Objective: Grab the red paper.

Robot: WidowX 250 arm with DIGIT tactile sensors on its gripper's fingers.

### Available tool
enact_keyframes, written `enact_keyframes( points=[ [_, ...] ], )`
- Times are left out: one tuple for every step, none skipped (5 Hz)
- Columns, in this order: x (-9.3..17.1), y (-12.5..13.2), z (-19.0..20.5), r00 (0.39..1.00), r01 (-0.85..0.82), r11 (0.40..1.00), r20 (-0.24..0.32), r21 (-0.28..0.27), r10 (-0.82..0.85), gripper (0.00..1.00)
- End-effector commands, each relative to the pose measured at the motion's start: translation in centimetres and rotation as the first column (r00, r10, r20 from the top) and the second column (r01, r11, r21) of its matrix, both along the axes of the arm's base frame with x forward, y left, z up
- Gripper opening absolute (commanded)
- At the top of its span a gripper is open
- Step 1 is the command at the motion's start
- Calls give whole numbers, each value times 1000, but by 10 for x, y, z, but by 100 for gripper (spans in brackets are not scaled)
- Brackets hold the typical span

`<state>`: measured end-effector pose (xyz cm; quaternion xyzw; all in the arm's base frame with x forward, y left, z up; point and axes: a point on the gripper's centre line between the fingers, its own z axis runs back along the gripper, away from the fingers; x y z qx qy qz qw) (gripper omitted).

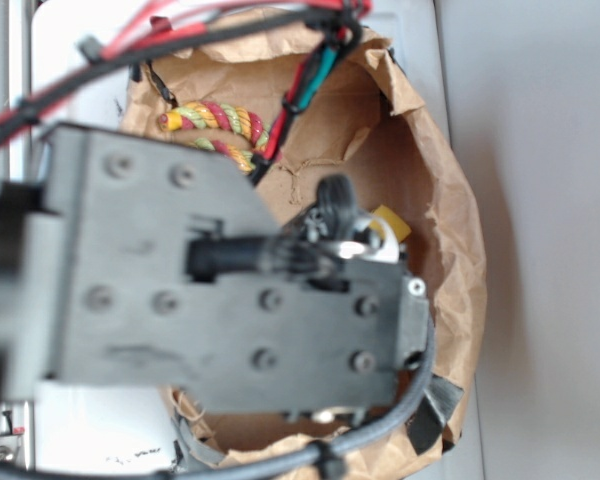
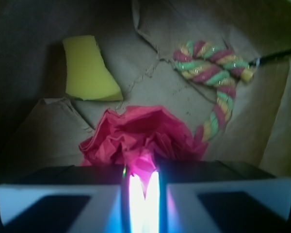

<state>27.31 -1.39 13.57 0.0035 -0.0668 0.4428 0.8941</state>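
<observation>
Crumpled brown paper (image 2: 184,97) lined the work area, rising like the walls of an opened bag (image 1: 450,200) around the things inside, with pale table showing beyond its edge in the exterior view. From that view the robot's dark arm (image 1: 230,300) filled most of the picture and hid the floor of the bag beneath it, leaving only a corner of the yellow sponge (image 1: 392,224) and part of the twisted rope (image 1: 220,125) visible.

The wrist camera gave the clearer look. The gripper (image 2: 144,194) sat at the bottom edge with its two jaws pressed nearly together, pinching a fold of the red paper (image 2: 140,136) between them; the thin gap glowed pinkish white. The wrinkled red wad lay just in front of the jaws on the brown paper. The yellow sponge (image 2: 89,70) rested beyond it on the left side of the picture, apart from the wad. The red, yellow and green rope (image 2: 213,73) curled on the right side, its lower end near the wad's edge.
</observation>
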Motion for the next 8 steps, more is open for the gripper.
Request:
enact_keyframes(
  points=[
    [-9, 10, 24, 995, 36, 998, 88, 55, -41, 0],
    [-13, 20, 32, 989, 132, 991, 63, 33, -134, 0],
    [-20, 29, 33, 985, 166, 986, 47, 15, -167, 0],
    [-24, 35, 41, 978, 199, 979, 81, -50, -194, 0],
    [-15, 27, 50, 960, 271, 962, 75, -26, -268, 0],
    [1, 20, 53, 915, 401, 916, 52, -13, -400, 0],
    [18, 0, 50, 838, 546, 837, 42, -40, -544, 0],
    [20, -7, 49, 811, 584, 811, 74, -34, -581, 0]
  ],
)
